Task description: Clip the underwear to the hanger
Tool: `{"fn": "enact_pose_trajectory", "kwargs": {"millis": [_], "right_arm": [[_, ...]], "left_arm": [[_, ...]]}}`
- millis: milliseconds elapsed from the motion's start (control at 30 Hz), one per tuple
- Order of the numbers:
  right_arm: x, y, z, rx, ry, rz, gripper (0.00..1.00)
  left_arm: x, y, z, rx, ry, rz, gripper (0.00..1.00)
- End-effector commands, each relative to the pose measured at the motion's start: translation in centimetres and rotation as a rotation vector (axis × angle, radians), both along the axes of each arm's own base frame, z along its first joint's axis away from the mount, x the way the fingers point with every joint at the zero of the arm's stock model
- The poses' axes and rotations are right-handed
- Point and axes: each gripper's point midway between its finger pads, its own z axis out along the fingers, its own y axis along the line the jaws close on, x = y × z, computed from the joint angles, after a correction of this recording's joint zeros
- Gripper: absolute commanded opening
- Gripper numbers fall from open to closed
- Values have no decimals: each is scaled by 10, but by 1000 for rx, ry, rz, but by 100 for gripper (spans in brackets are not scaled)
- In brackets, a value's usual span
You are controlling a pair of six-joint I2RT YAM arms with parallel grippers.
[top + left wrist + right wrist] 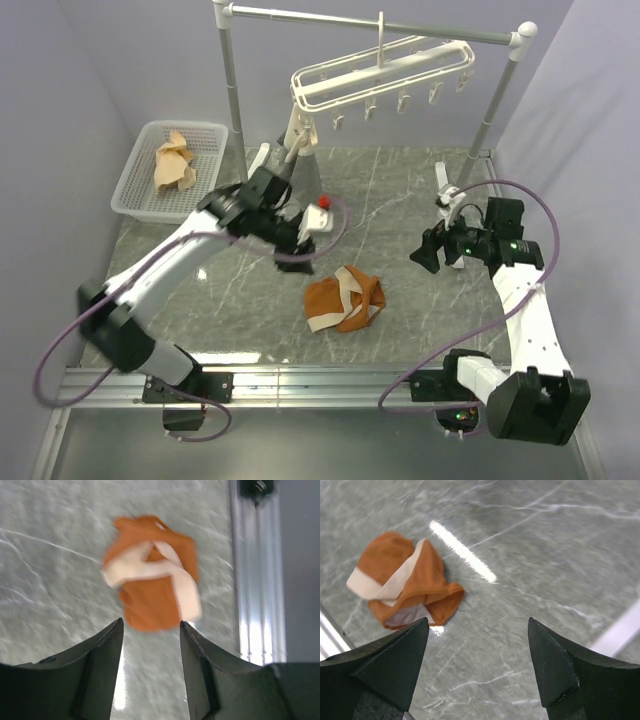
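The underwear, rust-orange with a pale beige waistband, lies crumpled on the marble table near the front middle. It also shows in the left wrist view and the right wrist view. The hanger, a white rack with dangling clips, hangs tilted from the grey rail at the back. My left gripper is open and empty, hovering just left of and above the underwear. My right gripper is open and empty, to the right of the underwear.
A white basket holding a light tan cloth stands at the back left. The grey rail on grey posts spans the back. A small red object lies behind the left gripper. An aluminium rail runs along the front edge.
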Motion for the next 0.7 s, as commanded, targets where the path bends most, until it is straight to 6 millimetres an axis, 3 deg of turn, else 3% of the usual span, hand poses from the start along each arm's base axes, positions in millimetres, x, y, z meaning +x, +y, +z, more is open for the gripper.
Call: {"fn": "enact_pose_trajectory", "kwargs": {"millis": [0,67,133,267,367,433,467,500,667], "right_arm": [[-8,24,-14,-38,-48,236,85],[-10,39,-18,-69,-56,325,83],[1,51,-21,-81,-56,352,81],[30,86,-21,-89,1,393,79],[44,104,-31,-106,78,415,80],[39,121,-41,-145,161,464,82],[50,131,-43,-161,193,484,83],[44,134,-48,-175,246,506,83],[46,161,-75,-280,220,605,83]], "left_arm": [[-42,24,-20,29,-35,-71,53],[-54,38,-45,58,-32,-73,52],[-62,46,-67,87,-8,-64,52],[-69,48,-80,65,8,-56,51],[-69,53,-84,73,26,-43,50],[-70,59,-86,91,51,-35,49],[-67,62,-84,89,58,-26,48],[-68,63,-83,86,74,-31,48],[-72,71,-83,88,121,-6,46]]}}
